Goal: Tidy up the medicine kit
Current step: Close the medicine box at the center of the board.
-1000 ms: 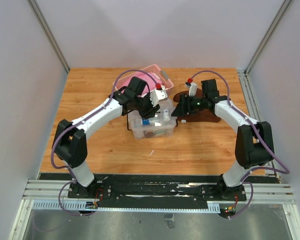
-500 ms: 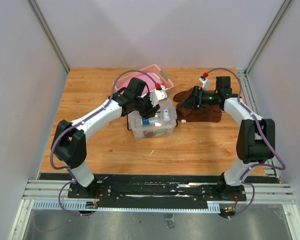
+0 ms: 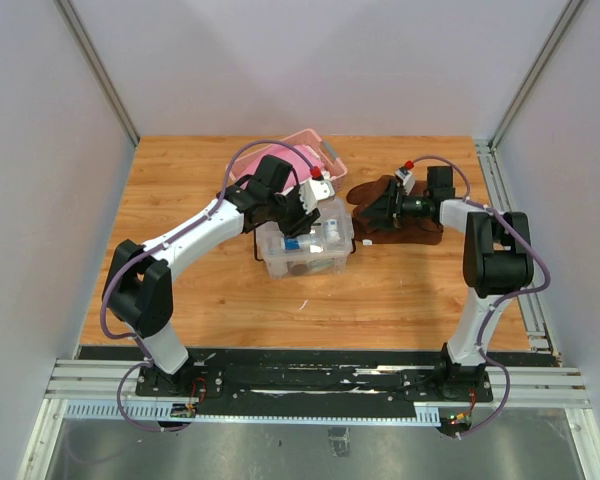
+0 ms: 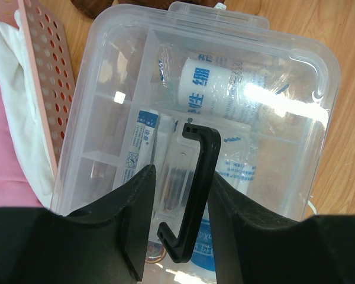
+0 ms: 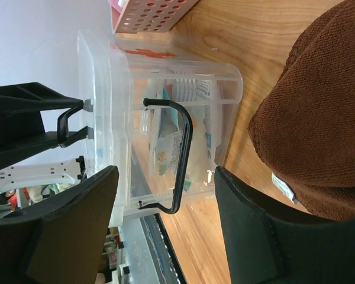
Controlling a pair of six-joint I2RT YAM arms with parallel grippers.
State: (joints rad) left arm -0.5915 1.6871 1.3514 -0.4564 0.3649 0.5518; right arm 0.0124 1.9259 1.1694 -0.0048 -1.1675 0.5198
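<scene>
In the top view the left arm is seen reaching from the lower left towards the centre of the frame, where the left end effector (image 3: 307,212) is held over the medicine kit (image 3: 302,258), a clear lidded box standing on the wooden surface (image 3: 180,200); the pink basket (image 3: 302,146) is found just above the box in that frame, and in the left wrist view its perforated wall runs down the left side, just beside the box, with a white cloth (image 4: 12,106) inside it; in the same wrist view the fingers (image 4: 136,225) are seen part-way apart on either side of a dark handle (image 4: 196,189) at the lower centre, though whether it is pinched cannot be told; a white roll (image 4: 225,83) with blue print and flat packets (image 4: 141,148) are visible through the clear lid; further right in the top view the right end effector (image 3: 368,212) is held over the left end of a brown cloth (image 3: 415,235), apart from the box, its fingers spread wide with nothing gripped.
</scene>
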